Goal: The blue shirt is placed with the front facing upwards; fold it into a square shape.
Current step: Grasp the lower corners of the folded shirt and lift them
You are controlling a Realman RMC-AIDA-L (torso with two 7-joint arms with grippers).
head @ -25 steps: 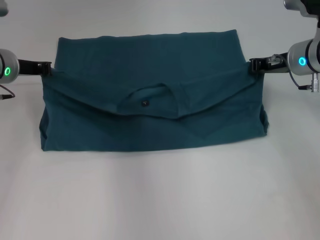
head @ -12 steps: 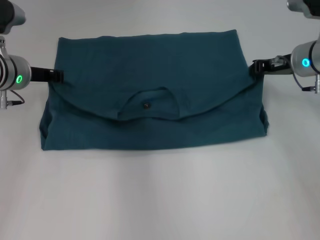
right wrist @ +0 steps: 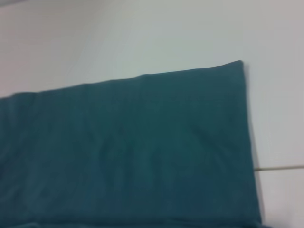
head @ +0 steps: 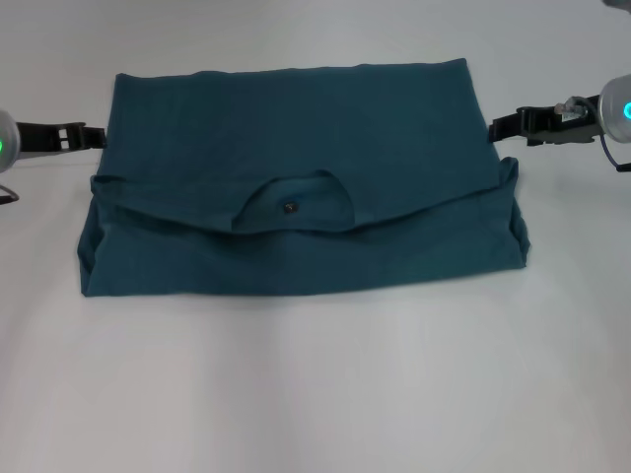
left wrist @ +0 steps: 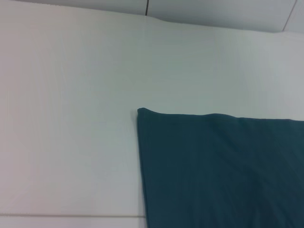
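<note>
Teal blue shirt (head: 296, 187) folded, lettering hidden.

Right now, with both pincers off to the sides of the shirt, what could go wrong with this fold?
1. The blue shirt has an uneven folded edge, lower at the collar, so the next fold may come out crooked.
2. The left pincer and right pincer sit close to the cloth's sides and might snag it.
</note>
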